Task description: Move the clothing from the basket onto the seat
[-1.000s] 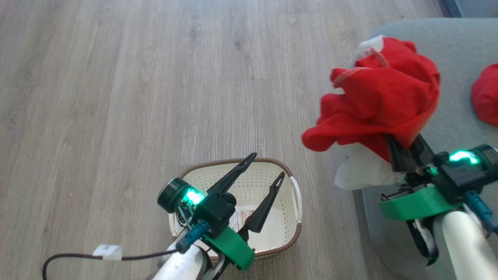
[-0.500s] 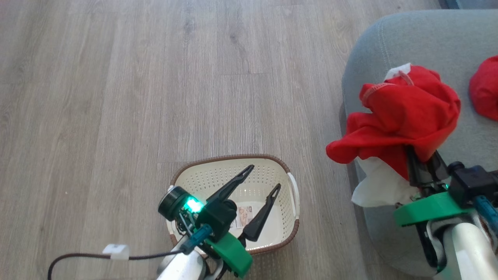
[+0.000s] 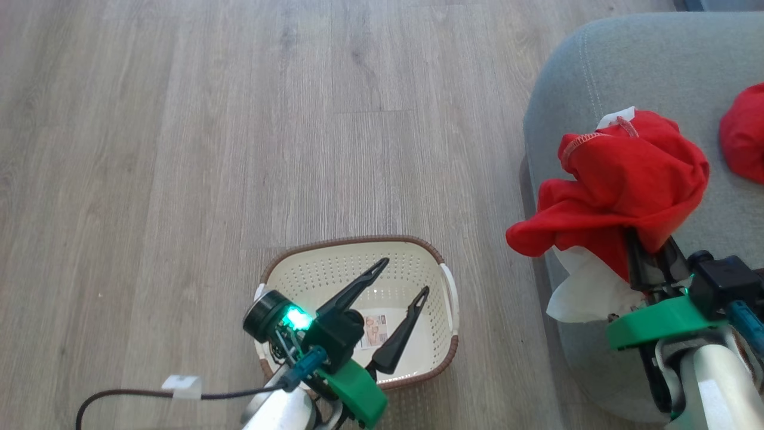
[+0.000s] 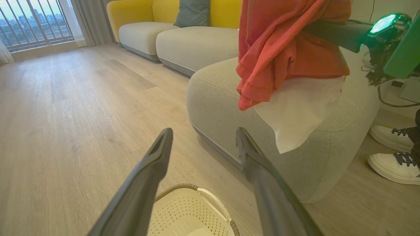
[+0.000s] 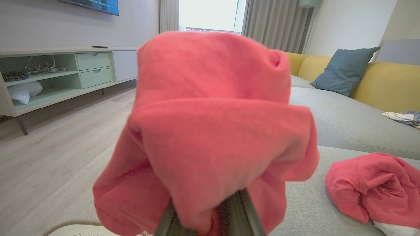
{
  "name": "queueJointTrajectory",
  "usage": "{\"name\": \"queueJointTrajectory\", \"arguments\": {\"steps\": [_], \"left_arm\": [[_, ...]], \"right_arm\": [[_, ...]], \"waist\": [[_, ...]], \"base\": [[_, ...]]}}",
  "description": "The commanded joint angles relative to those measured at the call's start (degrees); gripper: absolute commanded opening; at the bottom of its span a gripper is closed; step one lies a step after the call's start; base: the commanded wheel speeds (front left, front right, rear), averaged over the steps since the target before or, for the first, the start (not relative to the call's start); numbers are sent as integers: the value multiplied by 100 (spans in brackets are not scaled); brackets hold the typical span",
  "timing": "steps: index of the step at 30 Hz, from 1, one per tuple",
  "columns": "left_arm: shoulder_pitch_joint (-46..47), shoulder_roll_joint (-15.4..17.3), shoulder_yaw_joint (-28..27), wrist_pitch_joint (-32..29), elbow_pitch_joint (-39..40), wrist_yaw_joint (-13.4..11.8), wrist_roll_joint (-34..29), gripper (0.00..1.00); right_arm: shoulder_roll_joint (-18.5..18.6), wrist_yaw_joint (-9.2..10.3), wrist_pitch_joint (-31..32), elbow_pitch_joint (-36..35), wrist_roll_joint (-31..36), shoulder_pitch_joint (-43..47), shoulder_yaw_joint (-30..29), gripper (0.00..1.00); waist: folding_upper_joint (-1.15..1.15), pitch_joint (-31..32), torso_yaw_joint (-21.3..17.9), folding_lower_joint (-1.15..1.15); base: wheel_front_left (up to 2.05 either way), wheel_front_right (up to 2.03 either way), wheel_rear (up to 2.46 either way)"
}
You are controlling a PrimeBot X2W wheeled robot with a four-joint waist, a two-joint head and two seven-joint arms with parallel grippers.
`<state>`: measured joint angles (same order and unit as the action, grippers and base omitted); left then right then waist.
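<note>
Carried further in over the seat (image 3: 656,60), the red garment (image 3: 632,179) hangs limp from the right gripper (image 3: 650,257), fingers clenched on it. It looks soft and light, and is best held by a bunched fold. The left gripper (image 3: 404,275) holds its fingers spread above the empty basket (image 3: 358,240).

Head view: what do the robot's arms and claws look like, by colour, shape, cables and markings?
Both forearms are pale silver tubes, each with a bright green bracket and a black wrist block. The left claw has two long, dark, tapering fingers, a glowing green lamp and a dark cable with a white tag. The right claw has matching dark fingers.
</note>
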<state>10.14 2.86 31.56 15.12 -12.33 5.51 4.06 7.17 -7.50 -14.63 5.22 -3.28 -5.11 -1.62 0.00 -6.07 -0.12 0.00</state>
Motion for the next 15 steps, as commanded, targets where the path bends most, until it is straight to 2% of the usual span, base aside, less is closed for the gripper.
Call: {"name": "queueJointTrajectory", "arguments": {"steps": [1,7,15], "left_arm": [[51,2,-174,-12,145,-28,9,100],[63,2,-233,-12,160,-47,17,100],[122,2,-231,-12,144,11,-80,100]], "right_arm": [[22,1,-37,-184,-42,-123,101,0],[48,1,-37,-225,-41,-170,34,0],[-11,1,-37,-305,-44,-264,-106,0]], "waist": [[0,-6,-12,0],[0,-50,-207,0],[0,-199,-894,0]], "base": [[0,0,0],[0,0,0],[0,0,0]]}}
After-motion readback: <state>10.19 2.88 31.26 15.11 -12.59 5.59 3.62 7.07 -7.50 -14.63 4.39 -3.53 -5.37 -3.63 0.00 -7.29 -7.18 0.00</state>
